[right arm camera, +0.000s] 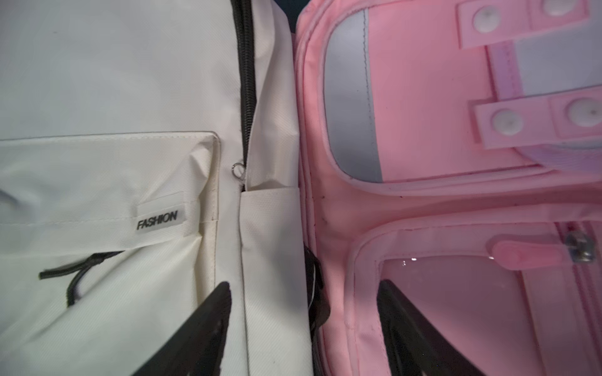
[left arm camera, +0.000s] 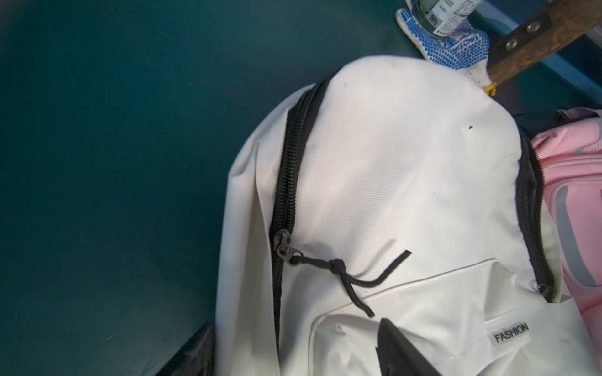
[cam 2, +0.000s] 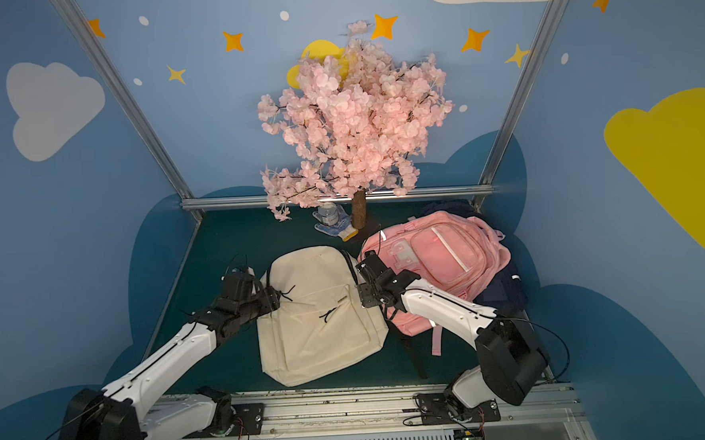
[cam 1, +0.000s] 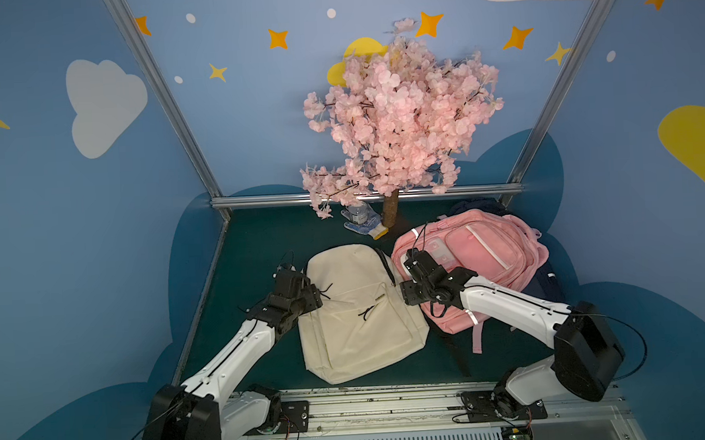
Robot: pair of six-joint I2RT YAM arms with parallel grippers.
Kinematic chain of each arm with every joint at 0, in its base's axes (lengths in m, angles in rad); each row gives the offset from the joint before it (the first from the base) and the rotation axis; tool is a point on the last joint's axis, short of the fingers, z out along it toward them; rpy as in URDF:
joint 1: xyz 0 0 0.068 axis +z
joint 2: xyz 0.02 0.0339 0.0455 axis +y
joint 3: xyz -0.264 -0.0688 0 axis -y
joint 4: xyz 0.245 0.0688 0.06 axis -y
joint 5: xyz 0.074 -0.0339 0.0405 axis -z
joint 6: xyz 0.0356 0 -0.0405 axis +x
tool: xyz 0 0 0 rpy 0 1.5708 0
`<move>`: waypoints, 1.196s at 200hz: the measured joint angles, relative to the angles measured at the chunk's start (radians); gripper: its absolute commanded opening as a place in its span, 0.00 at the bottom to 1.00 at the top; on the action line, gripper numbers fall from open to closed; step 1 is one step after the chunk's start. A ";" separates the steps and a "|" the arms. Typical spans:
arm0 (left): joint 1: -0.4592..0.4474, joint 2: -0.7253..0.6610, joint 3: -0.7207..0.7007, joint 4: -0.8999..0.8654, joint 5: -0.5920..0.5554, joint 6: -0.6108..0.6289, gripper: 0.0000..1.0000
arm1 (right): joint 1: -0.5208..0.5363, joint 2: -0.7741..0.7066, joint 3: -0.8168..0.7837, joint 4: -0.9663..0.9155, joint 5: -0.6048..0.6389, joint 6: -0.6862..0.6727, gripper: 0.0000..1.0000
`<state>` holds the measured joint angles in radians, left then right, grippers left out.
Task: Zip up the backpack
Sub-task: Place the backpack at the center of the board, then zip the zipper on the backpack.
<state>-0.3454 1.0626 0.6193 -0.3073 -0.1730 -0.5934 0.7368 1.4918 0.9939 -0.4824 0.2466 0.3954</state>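
The cream backpack [cam 1: 360,311] lies flat on the dark green counter [cam 1: 261,242] between my arms, its side touching a pink backpack [cam 1: 480,247]. My left fingers [left arm camera: 400,355] stand apart over its edge, gripping nothing. My right fingers [right arm camera: 202,332] are spread wide where the two meet. Blue walls [cam 1: 94,222] with clouds and stars surround us, and a blossoming tree [cam 1: 399,115] stands behind. The label [right arm camera: 157,220] reads FASHION.
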 measured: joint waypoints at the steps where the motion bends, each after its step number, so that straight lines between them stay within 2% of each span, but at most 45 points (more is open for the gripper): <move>1: -0.001 -0.003 0.001 -0.003 -0.002 -0.001 0.82 | -0.001 0.002 0.000 0.000 -0.002 0.002 0.73; 21: -0.042 -0.077 0.029 -0.068 -0.048 -0.002 0.82 | -0.017 0.056 0.010 0.002 -0.051 0.012 0.72; 43: -0.084 -0.090 0.039 -0.086 -0.056 -0.011 0.83 | -0.024 0.144 0.075 -0.019 -0.128 0.009 0.69; 74: -0.162 0.016 0.002 -0.011 0.051 -0.030 0.83 | -0.023 0.228 0.131 -0.009 -0.206 0.009 0.63; 89: -0.196 0.113 -0.027 0.052 0.108 -0.040 0.82 | -0.024 0.235 0.129 -0.008 -0.228 0.011 0.48; 108: -0.225 0.221 -0.063 0.125 0.164 -0.043 0.81 | -0.026 0.235 0.129 -0.006 -0.254 0.008 0.16; 121: -0.235 0.261 -0.067 0.169 0.174 -0.040 0.81 | -0.027 0.234 0.129 -0.007 -0.261 0.011 0.00; 144: -0.258 0.263 -0.063 0.216 0.179 -0.031 0.81 | -0.027 0.221 0.127 -0.006 -0.272 0.016 0.00; 187: -0.385 0.219 -0.045 0.265 0.190 0.056 0.83 | -0.014 0.101 0.110 -0.010 -0.295 0.015 0.00; 207: -0.412 0.215 -0.029 0.286 0.192 0.103 0.82 | 0.001 0.049 0.110 -0.013 -0.302 0.014 0.00; 224: -0.415 0.225 -0.025 0.307 0.181 0.137 0.79 | 0.013 0.024 0.110 -0.016 -0.306 0.010 0.00; 239: -0.417 0.238 -0.025 0.311 0.165 0.160 0.72 | 0.018 0.014 0.110 -0.016 -0.309 0.008 0.00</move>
<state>-0.7620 1.3006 0.5945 0.0032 -0.0082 -0.4332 0.7551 1.5059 1.1042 -0.4984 -0.0624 0.4030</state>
